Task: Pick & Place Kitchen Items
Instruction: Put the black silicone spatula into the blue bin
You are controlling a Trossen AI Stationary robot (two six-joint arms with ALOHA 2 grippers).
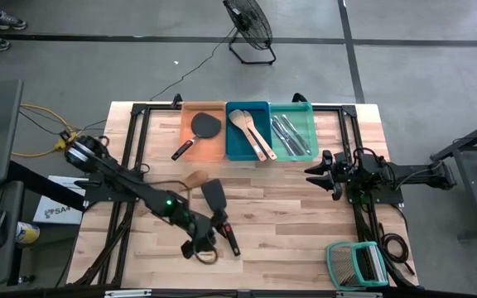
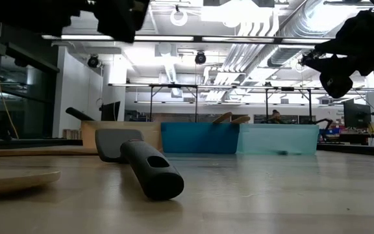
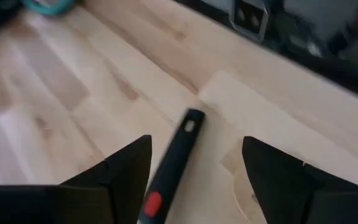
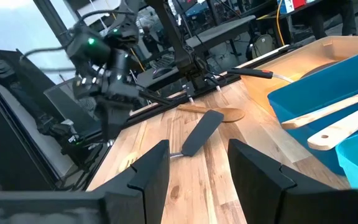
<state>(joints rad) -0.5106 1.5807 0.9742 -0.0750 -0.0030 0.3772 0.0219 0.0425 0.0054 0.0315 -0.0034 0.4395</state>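
- High view: the left gripper (image 1: 208, 241) hangs over the near middle of the table (image 1: 305, 223). A black spatula (image 1: 219, 210) lies just beside its jaws, blade pointing towards the trays. A pale wooden spoon (image 1: 190, 180) lies a little beyond the blade.
- High view: the right gripper (image 1: 320, 172) waits at the table's right side, jaws pointing left across the table, on the near side of the teal tray (image 1: 295, 130) with silver cutlery (image 1: 286, 133). Beside that tray, the blue tray (image 1: 247, 131) holds wooden spoons (image 1: 252, 132) and the orange tray (image 1: 202, 132) holds another black spatula (image 1: 199, 131).
- Low view: the black spatula (image 2: 137, 160) lies flat on the wood, handle end nearest the camera. Both arms hang above it; neither touches it.
- Left wrist view: the two dark fingers (image 3: 123, 171) stand wide apart, with the black, red-marked handle (image 3: 173, 163) lying on the table between them, untouched by either.
- Right wrist view: the right fingers (image 4: 146, 174) stand partly apart around nothing; ahead of the gap lie the spatula (image 4: 199, 133) and, past it, the wooden spoon (image 4: 219, 112).
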